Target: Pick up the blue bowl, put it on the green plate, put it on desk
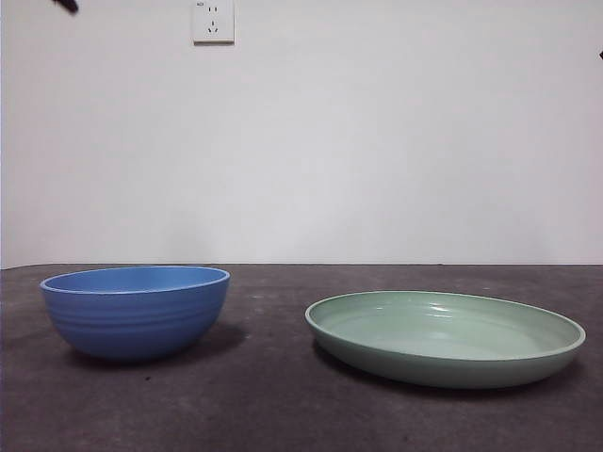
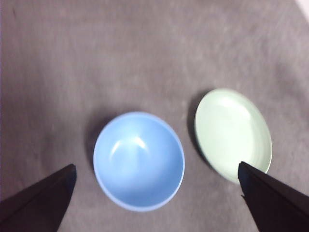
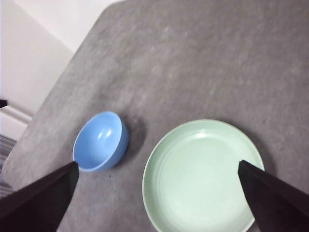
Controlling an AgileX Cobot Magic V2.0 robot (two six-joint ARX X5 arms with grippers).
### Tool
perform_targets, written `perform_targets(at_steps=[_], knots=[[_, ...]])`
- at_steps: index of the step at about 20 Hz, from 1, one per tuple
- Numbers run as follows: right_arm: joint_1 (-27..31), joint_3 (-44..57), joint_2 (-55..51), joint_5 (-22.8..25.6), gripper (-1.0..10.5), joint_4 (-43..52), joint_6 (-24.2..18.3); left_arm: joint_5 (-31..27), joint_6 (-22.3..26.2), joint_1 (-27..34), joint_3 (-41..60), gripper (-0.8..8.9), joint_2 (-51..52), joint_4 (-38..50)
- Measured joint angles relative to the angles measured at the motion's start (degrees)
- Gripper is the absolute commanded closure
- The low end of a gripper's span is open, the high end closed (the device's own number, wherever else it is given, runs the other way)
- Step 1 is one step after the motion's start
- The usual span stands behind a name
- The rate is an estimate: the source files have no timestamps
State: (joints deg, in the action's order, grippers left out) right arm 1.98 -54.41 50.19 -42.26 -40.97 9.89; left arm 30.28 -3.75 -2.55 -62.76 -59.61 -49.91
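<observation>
**Both tools high and spread, bowl and plate apart on the counter**

From my front camera I see the blue bowl (image 1: 136, 312) standing upright on the dark speckled counter (image 1: 273, 405), with the green plate (image 1: 445, 337) lying flat beside it. A strip of bare counter separates them; they do not touch. Both are empty. Behind them rises a white wall with a socket (image 1: 213, 21) near the top.

My left tool (image 2: 157, 174) hangs high over the bowl (image 2: 139, 161), its two black jaws spread wide and pinching nothing. Through that wrist camera the bowl sits between the jaws, and the plate (image 2: 231, 133) lies just beside it, partly covered by one jaw.

My right tool (image 3: 157, 171) also hangs high, jaws spread wide and empty. Its camera looks down on the plate (image 3: 200, 176), whose faint concentric rings I can make out, with the bowl (image 3: 100, 141) off to one side near the counter's edge.

In the front view only small black tips show at the top corners, so I cannot tell there which arm is which.
</observation>
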Motion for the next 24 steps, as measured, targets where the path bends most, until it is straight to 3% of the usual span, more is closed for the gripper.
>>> perform_targets(at_steps=[7, 12, 17, 20, 24], knots=[[0.00, 0.00, 0.00, -0.04, 3.4, -1.79, -1.88, -0.02, 0.28, 0.00, 0.00, 2.56, -9.44, -2.36], [0.00, 0.00, 0.00, -0.04, 3.4, -1.79, -2.16, -0.11, 0.79, -1.92, 0.00, 2.66, -21.55, -2.91], [0.00, 0.00, 0.00, -0.04, 3.4, -1.79, -2.16, -7.56, 1.33, -4.96, 0.00, 3.51, -30.45, 1.20], [0.00, 0.00, 0.00, -0.04, 3.4, -1.79, -2.16, -7.87, 1.31, -5.35, 0.00, 3.58, -33.07, 2.67], [0.00, 0.00, 0.00, -0.04, 3.4, -1.81, -2.16, -7.87, 1.31, -5.62, 0.00, 5.71, -34.73, 3.91]])
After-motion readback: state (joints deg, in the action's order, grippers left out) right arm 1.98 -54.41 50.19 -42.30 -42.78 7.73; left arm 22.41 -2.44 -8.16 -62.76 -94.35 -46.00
